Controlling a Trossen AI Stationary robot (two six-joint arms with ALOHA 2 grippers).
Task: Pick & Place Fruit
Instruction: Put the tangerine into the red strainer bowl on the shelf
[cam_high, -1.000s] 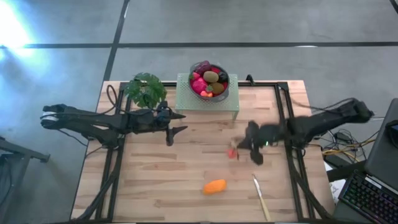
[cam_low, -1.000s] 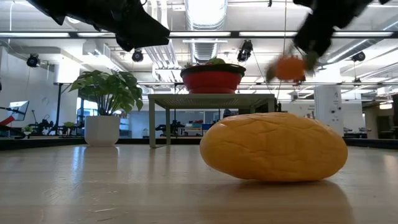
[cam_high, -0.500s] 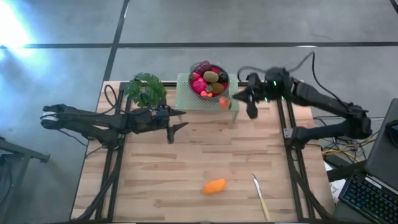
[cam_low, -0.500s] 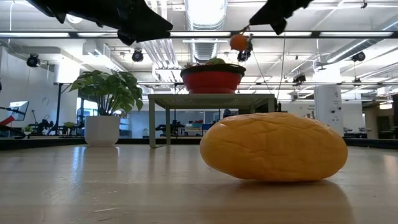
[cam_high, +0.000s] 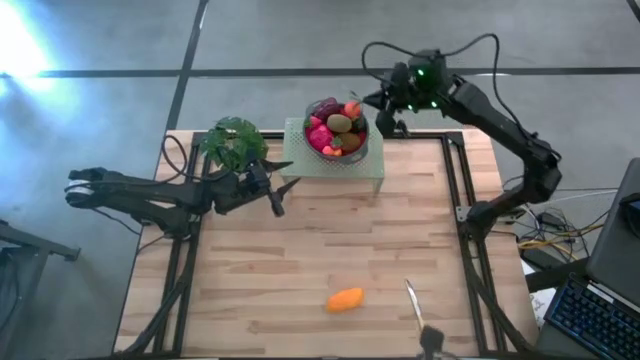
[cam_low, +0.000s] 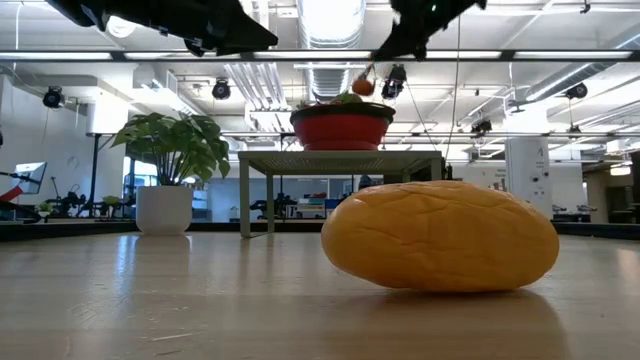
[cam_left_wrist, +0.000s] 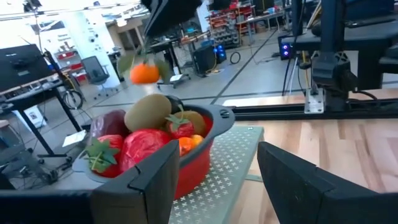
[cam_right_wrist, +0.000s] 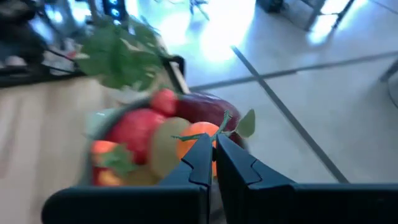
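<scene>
- The right gripper (cam_high: 372, 100) hangs over the red bowl (cam_high: 362, 138) — fingers pinched on the small orange fruit's (cam_left_wrist: 144, 73) leafy stem.
- It looks light; the thin stem could slip or tear.
- The left gripper (cam_high: 281, 187) waits beside the bowl's stand (cam_high: 335, 170), fingers parted, empty.
- 1 orange oval fruit (cam_high: 345, 299) lies on the table (cam_high: 300, 260) — firm, roll-prone; grasp across its middle.

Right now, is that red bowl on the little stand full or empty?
Full. The red bowl is heaped above its rim with fruit, and the right gripper holds a small orange fruit above it.
</scene>
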